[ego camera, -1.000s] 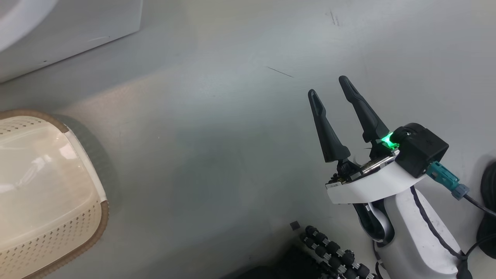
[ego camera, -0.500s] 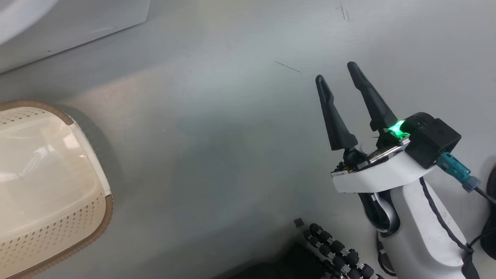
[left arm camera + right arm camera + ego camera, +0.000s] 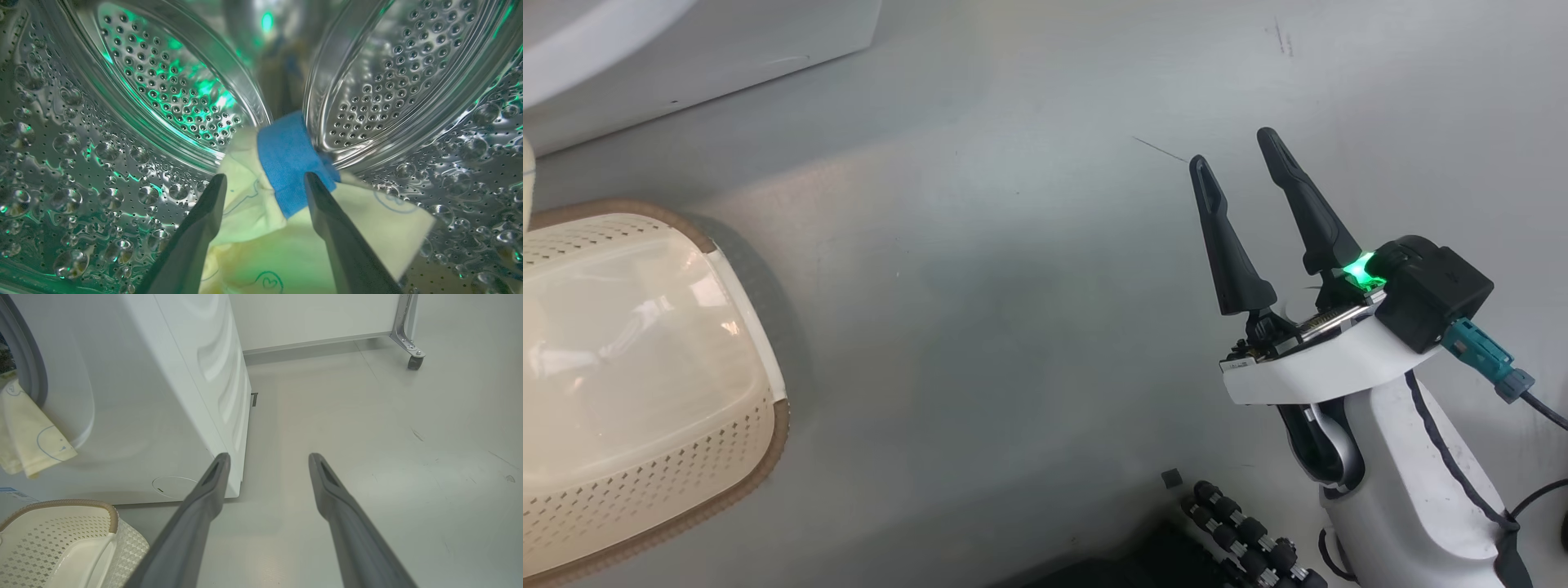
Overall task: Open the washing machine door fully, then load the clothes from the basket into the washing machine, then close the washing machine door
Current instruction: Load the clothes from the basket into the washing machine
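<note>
My left gripper (image 3: 264, 175) is inside the steel drum (image 3: 171, 94) of the washing machine (image 3: 163, 396), its fingers set wide apart. The clothes (image 3: 261, 253) lie just beyond and between them, pale yellow cloth with a blue cuff (image 3: 286, 159) bunched against a drum paddle. I cannot tell whether either finger touches the fabric. The lower part of the heap is cut off by the frame edge, and the far end of the drum is a blur with a green glint.

From the right wrist, a corner of the clothes (image 3: 28, 428) hangs out over the grey gasket (image 3: 28, 355) down the white front; the rest is cut off at the left edge.

My right gripper (image 3: 1232, 147) hangs over the bare floor (image 3: 1013, 286) to the right of the machine, fingers wide and holding nothing.

The basket (image 3: 645, 490) stands on the floor near the machine's front, on my left, cut off at the frame edge. Glare falls on its inside, but I can see that it is empty.
</note>
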Motion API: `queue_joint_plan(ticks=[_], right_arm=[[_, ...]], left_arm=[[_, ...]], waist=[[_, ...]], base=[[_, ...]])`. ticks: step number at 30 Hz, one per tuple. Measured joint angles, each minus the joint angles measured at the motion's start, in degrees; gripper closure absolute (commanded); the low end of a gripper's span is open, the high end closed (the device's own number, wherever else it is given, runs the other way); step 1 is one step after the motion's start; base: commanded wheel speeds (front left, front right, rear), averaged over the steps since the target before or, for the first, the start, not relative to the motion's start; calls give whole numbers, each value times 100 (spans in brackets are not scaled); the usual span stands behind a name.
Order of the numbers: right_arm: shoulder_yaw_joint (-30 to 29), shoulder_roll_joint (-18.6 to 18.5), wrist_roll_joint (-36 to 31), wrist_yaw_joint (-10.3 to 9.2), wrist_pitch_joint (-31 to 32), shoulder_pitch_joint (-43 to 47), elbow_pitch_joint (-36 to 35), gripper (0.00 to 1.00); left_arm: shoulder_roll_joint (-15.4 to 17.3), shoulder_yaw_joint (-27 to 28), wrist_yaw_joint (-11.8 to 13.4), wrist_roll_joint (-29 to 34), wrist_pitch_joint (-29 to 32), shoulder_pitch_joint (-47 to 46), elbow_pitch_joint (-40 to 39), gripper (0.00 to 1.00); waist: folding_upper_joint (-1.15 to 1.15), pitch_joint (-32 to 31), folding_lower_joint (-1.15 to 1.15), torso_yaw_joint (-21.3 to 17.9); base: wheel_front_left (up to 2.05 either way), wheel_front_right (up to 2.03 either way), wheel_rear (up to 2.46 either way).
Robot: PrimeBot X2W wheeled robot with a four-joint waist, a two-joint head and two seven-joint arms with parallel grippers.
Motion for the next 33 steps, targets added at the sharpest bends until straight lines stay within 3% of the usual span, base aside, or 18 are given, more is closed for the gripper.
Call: queue_joint_plan(ticks=[7, 12, 27, 33], right_arm=[[-74, -2, -2, 0, 0, -1, 52, 0], [-193, -15, -9, 0, 0, 1, 91, 0], [-575, -131, -67, 0, 0, 182, 313, 0], [-720, -136, -79, 0, 0, 381, 389, 0]], left_arm=[[-49, 5, -79, -88, -135, 24, 26, 0], [-289, 59, -203, -307, -372, 474, 196, 0], [-521, 330, -539, -586, -1699, 2102, 283, 0], [-903, 244, -730, -634, -2213, 2983, 237, 0]], waist=[[0, -142, 0, 69], [0, -303, 0, 191], [0, -913, -1, 585], [0, -1223, -1, 718]], base=[[0, 0, 0], [0, 0, 0], [0, 0, 0], [0, 0, 0]])
